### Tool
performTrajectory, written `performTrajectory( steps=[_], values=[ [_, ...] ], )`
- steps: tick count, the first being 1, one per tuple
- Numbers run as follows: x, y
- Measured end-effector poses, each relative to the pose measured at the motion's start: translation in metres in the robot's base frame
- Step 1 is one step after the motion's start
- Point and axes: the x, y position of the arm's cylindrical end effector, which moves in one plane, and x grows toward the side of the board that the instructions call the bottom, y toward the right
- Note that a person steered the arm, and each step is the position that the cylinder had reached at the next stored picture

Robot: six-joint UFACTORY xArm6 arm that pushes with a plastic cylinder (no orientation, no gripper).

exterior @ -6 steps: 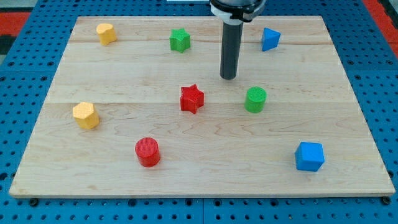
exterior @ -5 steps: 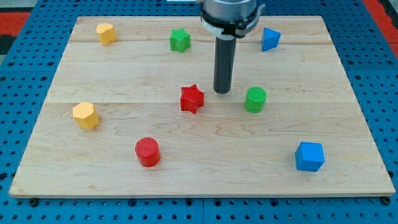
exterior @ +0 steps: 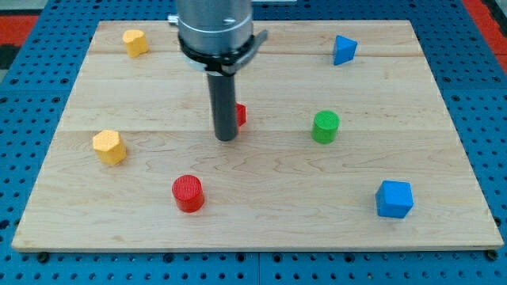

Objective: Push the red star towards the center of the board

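The red star [exterior: 240, 115] lies near the middle of the wooden board [exterior: 396, 103], mostly hidden behind my rod; only its right edge shows. My tip [exterior: 226, 138] rests on the board at the star's lower left, right against it or just in front of it. The arm's grey body covers the upper middle of the board, where the green star stood, so that block is hidden.
A green cylinder [exterior: 325, 127] is right of the star. A red cylinder [exterior: 188, 193] is at lower left. Yellow blocks lie at the left [exterior: 109, 146] and top left [exterior: 135, 41]. A blue triangular block [exterior: 344, 49] is at top right, a blue cube [exterior: 394, 199] at lower right.
My rod has moved left and down, from the star's upper right to its lower left. It now covers most of the red star and the green star.
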Motion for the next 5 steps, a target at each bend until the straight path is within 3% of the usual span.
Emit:
performTrajectory(
  steps=[2, 4, 5],
  values=[
    [-0.04, 0.001],
    [-0.03, 0.02],
    [-0.049, 0.034]
  ],
)
